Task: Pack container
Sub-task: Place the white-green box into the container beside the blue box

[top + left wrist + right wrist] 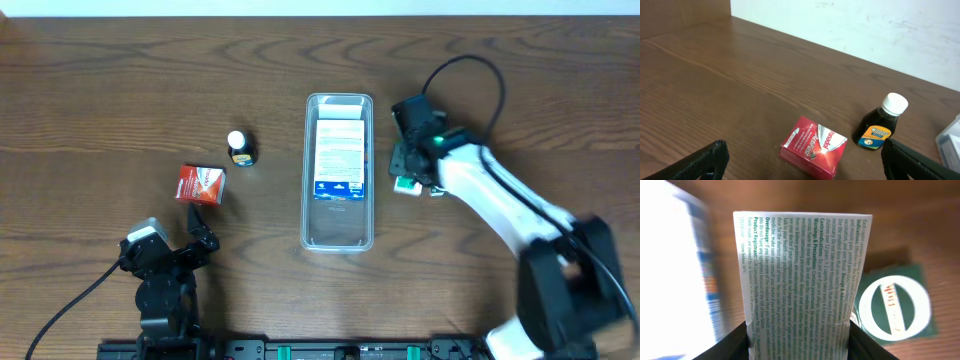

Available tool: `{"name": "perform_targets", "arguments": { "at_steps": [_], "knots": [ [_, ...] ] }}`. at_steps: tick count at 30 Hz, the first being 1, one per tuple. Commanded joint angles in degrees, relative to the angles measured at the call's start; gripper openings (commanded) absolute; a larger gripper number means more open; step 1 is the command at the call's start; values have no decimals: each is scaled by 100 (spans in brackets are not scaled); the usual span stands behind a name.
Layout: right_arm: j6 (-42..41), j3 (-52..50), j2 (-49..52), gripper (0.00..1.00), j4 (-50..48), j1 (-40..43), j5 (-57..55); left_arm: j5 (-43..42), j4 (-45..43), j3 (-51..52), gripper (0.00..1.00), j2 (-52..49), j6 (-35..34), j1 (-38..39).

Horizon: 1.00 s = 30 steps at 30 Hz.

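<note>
Container: the container lies mid-table with its long side running near to far. A blue-and-white box already fills the far half, and the near half is bare.
Right gripper: the right gripper hangs just right of the container's right wall, level with the box inside. It is pinched on a white box with green print, with a dark finger on each side of the box's lower end.
Under it: a green pack with a white circle lies on the table. I cannot tell what it is.
Left gripper: the left gripper is parked near-left with its fingers spread wide and nothing between them.
Loose items: a red box and a small dark bottle with a white cap stand left of the container, near each other but not touching.
Step in hand: probably carrying the white box to the container; it is gripped but not yet over the rim.
Next move: shift left over the right wall, line the box up with the bare near half, lower it and let go.
Watch for: the box catching on the rim or landing on the one already inside.
</note>
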State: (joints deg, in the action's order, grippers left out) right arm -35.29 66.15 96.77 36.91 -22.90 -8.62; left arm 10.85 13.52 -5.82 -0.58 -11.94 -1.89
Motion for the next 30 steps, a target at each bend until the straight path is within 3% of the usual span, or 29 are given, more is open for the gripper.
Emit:
{"name": "perform_targets", "arguments": {
  "at_steps": [1, 8, 17, 22, 30],
  "knots": [
    [214, 24, -857, 47, -33, -197, 203, 9, 48, 142, 98, 35, 31, -31],
    [118, 24, -1392, 45, -656, -822, 289, 9, 48, 142, 98, 35, 31, -28],
    [-247, 24, -81, 45, -2026, -1318, 315, 9, 48, 142, 98, 35, 31, -28],
    [-297, 26, 634, 47, -2682, -1300, 894, 9, 48, 142, 98, 35, 31, -28],
    [129, 26, 918, 73, -3298, -1281, 990, 9, 48, 142, 98, 35, 31, -31]
  ]
}}
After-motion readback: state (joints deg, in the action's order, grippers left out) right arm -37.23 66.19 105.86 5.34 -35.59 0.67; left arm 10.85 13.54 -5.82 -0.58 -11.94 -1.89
